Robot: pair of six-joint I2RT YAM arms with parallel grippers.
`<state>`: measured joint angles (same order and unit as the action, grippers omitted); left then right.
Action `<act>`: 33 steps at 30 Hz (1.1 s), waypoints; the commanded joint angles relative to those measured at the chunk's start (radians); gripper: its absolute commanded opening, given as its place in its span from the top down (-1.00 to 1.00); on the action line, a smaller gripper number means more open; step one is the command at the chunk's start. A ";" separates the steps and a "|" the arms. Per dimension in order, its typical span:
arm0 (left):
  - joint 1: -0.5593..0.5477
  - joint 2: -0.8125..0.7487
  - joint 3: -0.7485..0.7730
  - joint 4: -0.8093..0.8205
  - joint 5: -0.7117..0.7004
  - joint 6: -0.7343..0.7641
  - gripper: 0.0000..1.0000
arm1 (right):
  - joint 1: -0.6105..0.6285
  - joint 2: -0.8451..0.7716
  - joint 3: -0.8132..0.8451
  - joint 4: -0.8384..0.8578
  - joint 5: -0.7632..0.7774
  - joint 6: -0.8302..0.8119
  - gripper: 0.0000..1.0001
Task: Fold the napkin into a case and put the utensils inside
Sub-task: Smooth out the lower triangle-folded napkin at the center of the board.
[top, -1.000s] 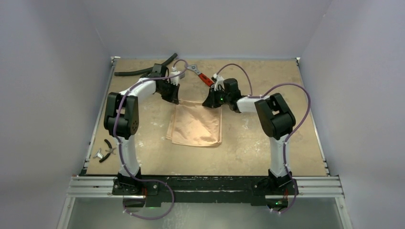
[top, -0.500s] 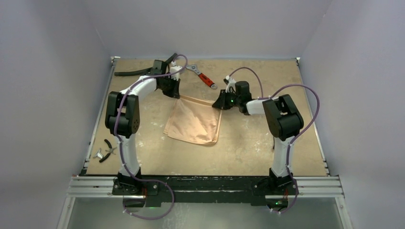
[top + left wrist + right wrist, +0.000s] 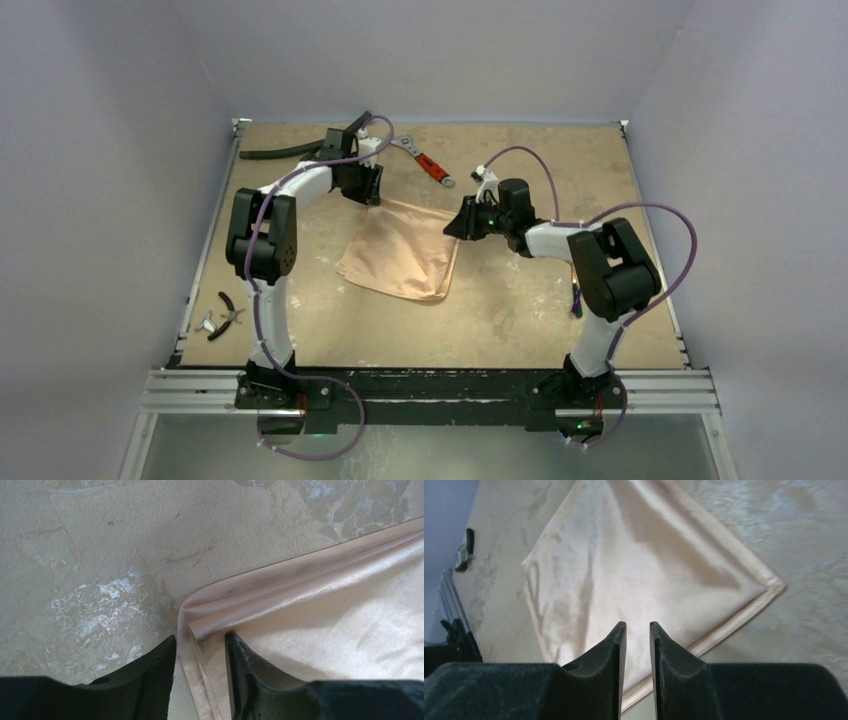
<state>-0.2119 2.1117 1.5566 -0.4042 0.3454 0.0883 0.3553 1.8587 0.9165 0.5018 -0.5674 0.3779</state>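
Since a second ago both arms have drawn apart, and the soft peach-orange cloth napkin now lies flat and skewed on the tan table. The left gripper stands narrowly parted astride its far-left corner hem. The right gripper hovers near the far-right corner, jaws a slit apart, gripping nothing.
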 commanded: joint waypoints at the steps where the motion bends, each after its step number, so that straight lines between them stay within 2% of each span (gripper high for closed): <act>1: -0.008 -0.018 -0.006 0.024 -0.011 -0.019 0.11 | 0.084 -0.110 -0.079 0.033 0.015 0.004 0.45; 5: -0.005 -0.080 -0.001 -0.023 -0.008 -0.010 -0.22 | 0.134 -0.139 -0.158 0.110 0.001 0.061 0.46; 9: -0.004 -0.142 0.031 -0.107 -0.004 0.025 -0.44 | 0.162 -0.119 -0.194 0.198 -0.071 0.111 0.57; 13: -0.004 -0.178 0.047 -0.239 0.065 0.135 -0.44 | 0.190 -0.100 -0.216 0.234 -0.105 0.121 0.70; 15: -0.006 -0.191 -0.007 -0.283 0.114 0.203 -0.41 | 0.197 -0.085 -0.227 0.244 -0.100 0.124 0.73; 21: -0.017 -0.199 -0.149 -0.428 0.178 0.511 -0.28 | 0.197 -0.020 -0.222 0.231 -0.015 0.130 0.79; 24: -0.022 -0.225 -0.156 -0.481 0.175 0.653 -0.27 | 0.198 -0.004 -0.198 0.220 0.001 0.138 0.79; 26: -0.026 -0.239 -0.129 -0.556 0.187 0.764 -0.29 | 0.197 -0.037 -0.180 0.188 0.010 0.127 0.75; 28: -0.037 -0.258 -0.114 -0.607 0.205 0.849 -0.35 | 0.197 -0.090 -0.154 0.128 0.020 0.099 0.61; 31: -0.066 -0.306 -0.144 -0.625 0.196 0.963 -0.42 | 0.197 -0.182 -0.124 0.027 0.040 0.042 0.35; 33: -0.071 -0.343 -0.159 -0.613 0.211 0.988 -0.43 | 0.199 -0.262 -0.111 -0.031 0.082 -0.023 0.21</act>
<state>-0.2554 1.8805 1.3968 -0.9718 0.4961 0.8780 0.5507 1.7473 0.7429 0.5816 -0.5529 0.4709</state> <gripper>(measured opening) 0.708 0.343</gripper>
